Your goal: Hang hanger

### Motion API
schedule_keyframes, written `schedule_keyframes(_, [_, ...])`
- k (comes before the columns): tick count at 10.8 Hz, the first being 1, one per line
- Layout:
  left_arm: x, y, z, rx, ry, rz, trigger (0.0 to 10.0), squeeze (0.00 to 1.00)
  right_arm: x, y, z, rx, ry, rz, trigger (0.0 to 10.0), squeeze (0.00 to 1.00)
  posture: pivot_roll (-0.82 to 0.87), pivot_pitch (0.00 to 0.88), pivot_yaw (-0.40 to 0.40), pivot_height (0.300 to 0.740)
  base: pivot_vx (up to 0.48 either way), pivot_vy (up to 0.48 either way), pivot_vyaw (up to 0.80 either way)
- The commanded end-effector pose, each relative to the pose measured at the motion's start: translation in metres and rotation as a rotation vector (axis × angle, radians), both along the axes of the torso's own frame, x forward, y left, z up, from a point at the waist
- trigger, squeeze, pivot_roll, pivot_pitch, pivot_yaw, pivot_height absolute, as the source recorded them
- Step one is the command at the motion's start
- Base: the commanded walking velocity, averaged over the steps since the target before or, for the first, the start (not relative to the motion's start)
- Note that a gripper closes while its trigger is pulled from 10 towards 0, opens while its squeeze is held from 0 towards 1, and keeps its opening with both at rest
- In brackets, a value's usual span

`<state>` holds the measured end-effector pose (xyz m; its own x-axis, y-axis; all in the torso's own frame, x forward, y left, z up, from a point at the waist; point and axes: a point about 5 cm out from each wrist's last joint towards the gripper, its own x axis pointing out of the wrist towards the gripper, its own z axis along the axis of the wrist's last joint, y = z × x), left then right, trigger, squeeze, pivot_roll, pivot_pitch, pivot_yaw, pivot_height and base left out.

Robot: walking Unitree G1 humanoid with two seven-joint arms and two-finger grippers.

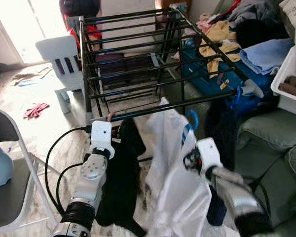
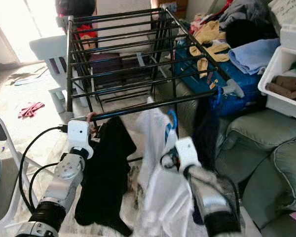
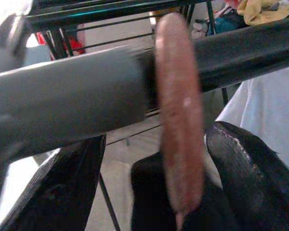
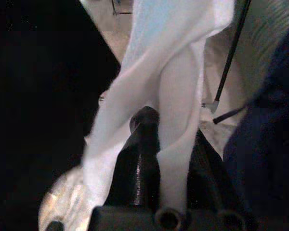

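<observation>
Pink hanger hook (image 3: 178,125) is sitting over the rack's front rail (image 1: 153,109), left gripper (image 3: 154,187) spread around it, right gripper (image 4: 168,159) pinching the white shirt (image 1: 180,192); next, hook the shirt's blue hanger over the rail.

Legible text, labels, brands, numbers, signs: none. Faint dark marks on the pale box (image 2: 292,12) at the upper right corner; too blurred to read.
</observation>
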<state>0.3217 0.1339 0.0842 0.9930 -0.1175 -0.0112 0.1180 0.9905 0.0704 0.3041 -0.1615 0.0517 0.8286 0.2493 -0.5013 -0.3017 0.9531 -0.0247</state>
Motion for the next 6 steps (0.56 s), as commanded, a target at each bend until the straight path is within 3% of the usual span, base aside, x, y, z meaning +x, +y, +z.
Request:
schedule_keyframes(1, [0.000,0.002,0.003,0.001,-0.011,-0.006,10.0,0.00,0.014,0.003,0.018,0.038,-0.046,0.001,10.0,0.00,-0.16,0.000,0.066,0.740,0.000,0.000,0.00])
schedule_keyframes(4, [0.000,0.000,0.005,-0.005,-0.018,-0.018,10.0,0.00,0.051,0.011,0.054,0.039,-0.114,0.053,10.0,0.00,-0.16,0.000,0.065,0.740,0.000,0.000,0.00])
schedule_keyframes(6, [-0.001,0.002,0.003,-0.002,-0.010,-0.014,10.0,0.00,0.059,0.017,0.054,0.064,-0.048,0.074,10.0,0.00,-0.15,0.000,0.057,0.740,0.000,0.000,0.00])
